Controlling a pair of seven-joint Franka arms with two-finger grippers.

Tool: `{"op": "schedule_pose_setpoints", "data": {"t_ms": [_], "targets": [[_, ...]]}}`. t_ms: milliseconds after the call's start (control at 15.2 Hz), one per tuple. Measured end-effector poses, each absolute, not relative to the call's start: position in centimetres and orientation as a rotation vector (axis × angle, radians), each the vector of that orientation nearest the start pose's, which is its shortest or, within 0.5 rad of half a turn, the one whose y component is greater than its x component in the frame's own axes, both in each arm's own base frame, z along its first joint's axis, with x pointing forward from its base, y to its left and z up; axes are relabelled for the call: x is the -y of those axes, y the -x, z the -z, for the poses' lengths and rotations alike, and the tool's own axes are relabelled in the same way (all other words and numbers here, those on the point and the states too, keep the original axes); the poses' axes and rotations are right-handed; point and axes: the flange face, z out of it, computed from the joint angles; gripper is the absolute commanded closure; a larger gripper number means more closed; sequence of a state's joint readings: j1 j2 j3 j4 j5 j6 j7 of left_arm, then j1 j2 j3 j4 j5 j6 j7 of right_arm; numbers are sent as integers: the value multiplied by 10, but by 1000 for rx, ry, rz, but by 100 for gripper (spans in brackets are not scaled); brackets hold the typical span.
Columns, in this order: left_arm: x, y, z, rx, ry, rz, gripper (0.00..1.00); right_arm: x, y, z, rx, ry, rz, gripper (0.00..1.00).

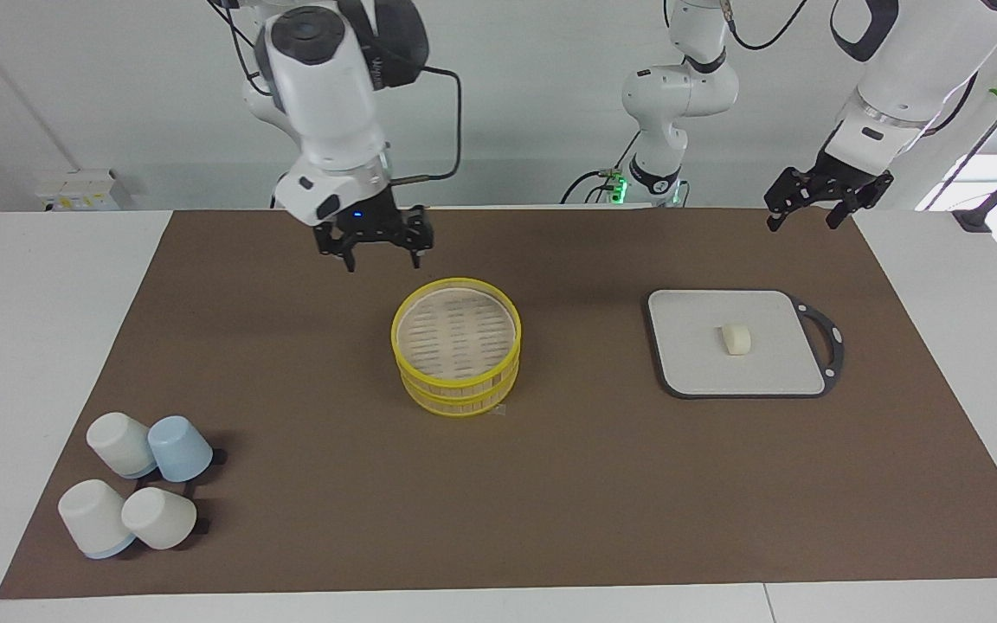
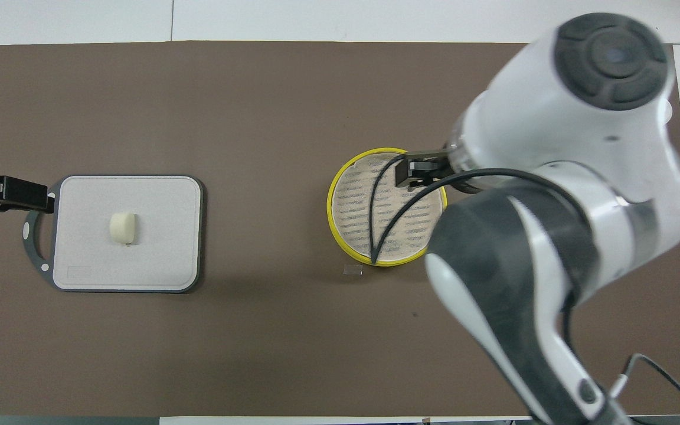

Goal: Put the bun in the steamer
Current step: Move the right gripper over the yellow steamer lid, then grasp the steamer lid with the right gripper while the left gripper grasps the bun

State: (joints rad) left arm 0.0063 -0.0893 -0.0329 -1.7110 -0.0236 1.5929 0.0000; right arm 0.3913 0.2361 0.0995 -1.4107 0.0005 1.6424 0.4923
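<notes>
The bun (image 1: pixel 736 338), a small cream-white lump, lies in the middle of a grey square board (image 1: pixel 689 368); it also shows in the overhead view (image 2: pixel 123 228). The steamer (image 1: pixel 457 346), a round bamboo basket with yellow rims, stands mid-table, its slatted tan top (image 2: pixel 375 200) empty. My right gripper (image 1: pixel 375 251) hangs open and empty in the air by the steamer's rim, toward the right arm's end. My left gripper (image 1: pixel 808 215) waits open and empty, raised beside the board's handle (image 1: pixel 829 346).
Several upturned white and pale blue cups (image 1: pixel 139 493) stand at the right arm's end, farther from the robots; the right arm hides them in the overhead view. A small clear scrap (image 2: pixel 353 270) lies on the brown mat (image 1: pixel 550 502) beside the steamer.
</notes>
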Motion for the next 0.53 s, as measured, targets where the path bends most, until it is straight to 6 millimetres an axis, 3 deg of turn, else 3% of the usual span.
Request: {"op": "schedule_pose_setpoints", "data": {"t_ms": [66, 198, 263, 527], "targets": [[17, -529, -595, -48, 3162, -32, 0, -331, -553, -557, -25, 3133, -12, 0], [13, -533, -549, -49, 3162, 1, 0, -390, -543, -533, -51, 3124, 30, 0], [9, -533, -520, -47, 3161, 15, 0, -404, -542, -519, -52, 3118, 43, 0], [-9, -520, -419, -72, 3156, 62, 0, -426, -539, -448, 1, 3122, 71, 0]]}}
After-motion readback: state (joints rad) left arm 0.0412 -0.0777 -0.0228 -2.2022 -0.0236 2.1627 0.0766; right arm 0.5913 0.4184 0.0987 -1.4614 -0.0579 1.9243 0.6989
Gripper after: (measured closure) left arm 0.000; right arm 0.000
